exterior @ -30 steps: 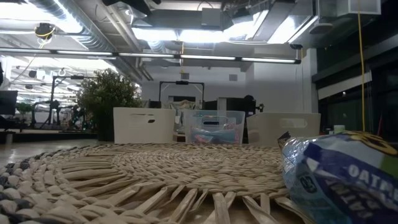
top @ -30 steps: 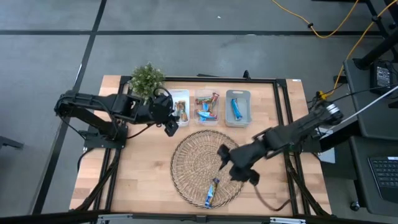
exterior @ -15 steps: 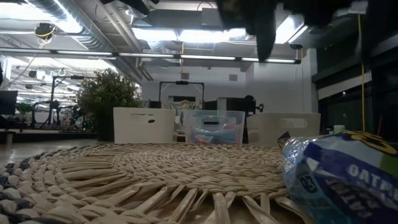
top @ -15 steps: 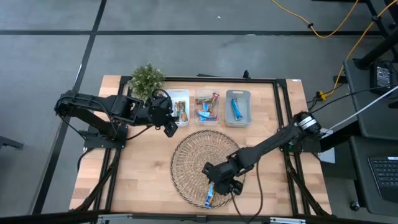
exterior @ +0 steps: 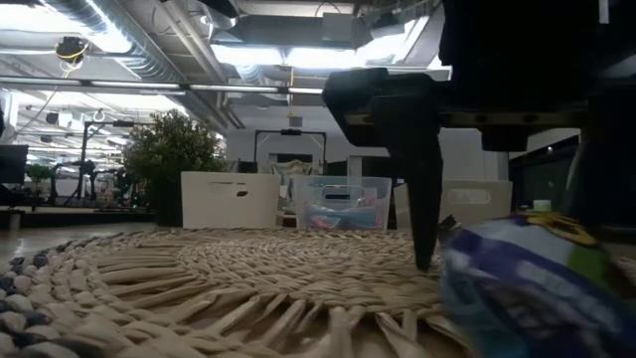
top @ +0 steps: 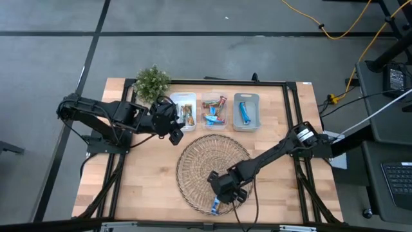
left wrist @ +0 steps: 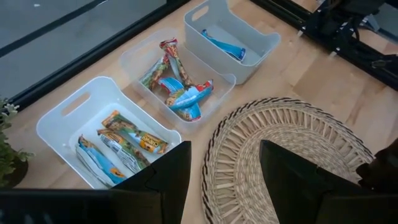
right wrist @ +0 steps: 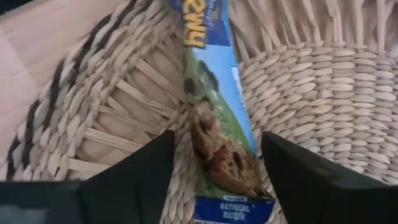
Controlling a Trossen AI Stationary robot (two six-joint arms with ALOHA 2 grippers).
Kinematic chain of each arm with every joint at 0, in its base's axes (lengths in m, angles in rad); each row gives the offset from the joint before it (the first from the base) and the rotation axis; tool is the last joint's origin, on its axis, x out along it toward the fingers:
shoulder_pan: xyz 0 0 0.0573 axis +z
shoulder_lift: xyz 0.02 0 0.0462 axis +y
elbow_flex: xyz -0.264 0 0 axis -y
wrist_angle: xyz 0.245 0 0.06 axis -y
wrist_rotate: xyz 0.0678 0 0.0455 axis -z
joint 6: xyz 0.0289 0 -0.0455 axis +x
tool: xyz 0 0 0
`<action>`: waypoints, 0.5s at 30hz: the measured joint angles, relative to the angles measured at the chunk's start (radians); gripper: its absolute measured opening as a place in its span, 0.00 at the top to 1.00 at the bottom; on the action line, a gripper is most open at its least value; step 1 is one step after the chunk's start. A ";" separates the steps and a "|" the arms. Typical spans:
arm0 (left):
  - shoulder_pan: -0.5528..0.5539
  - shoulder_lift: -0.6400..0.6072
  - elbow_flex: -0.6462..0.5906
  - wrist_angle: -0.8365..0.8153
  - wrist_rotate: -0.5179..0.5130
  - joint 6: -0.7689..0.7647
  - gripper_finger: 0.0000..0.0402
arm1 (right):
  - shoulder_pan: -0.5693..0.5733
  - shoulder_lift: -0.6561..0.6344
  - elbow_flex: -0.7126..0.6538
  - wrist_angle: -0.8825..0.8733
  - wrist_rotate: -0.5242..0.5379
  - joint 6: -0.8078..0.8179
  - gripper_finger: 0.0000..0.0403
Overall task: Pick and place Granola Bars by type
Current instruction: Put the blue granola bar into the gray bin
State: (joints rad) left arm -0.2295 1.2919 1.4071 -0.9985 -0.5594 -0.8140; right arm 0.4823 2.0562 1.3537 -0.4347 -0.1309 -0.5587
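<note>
The right gripper [right wrist: 214, 165] sits low on the wicker tray [top: 196, 161], its fingers open around the last blue granola bar [right wrist: 214, 93] to grab it. The left gripper [left wrist: 224, 171] waits open near the tray's far edge, by the bins [left wrist: 205, 81].

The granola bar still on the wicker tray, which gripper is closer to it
Right. The right gripper straddles the granola bar on the wicker tray, fingers open on either side. The left gripper hovers beside the bins, across the tray.
</note>
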 joint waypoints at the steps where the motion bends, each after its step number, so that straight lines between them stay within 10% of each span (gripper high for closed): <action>1: 0.000 0.000 0.000 0.000 0.000 -0.002 0.55 | 0.000 0.000 0.000 0.000 0.002 0.001 0.44; 10: 0.000 0.000 0.000 0.000 0.000 -0.003 0.55 | -0.001 -0.009 0.018 -0.039 0.009 0.004 0.85; 15: 0.000 0.000 0.000 0.000 0.001 -0.003 0.55 | -0.008 -0.009 0.092 -0.189 0.014 0.004 0.88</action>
State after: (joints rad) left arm -0.2295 1.2922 1.4071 -0.9985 -0.5587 -0.8169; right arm 0.4747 2.0472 1.4459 -0.6232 -0.1171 -0.5542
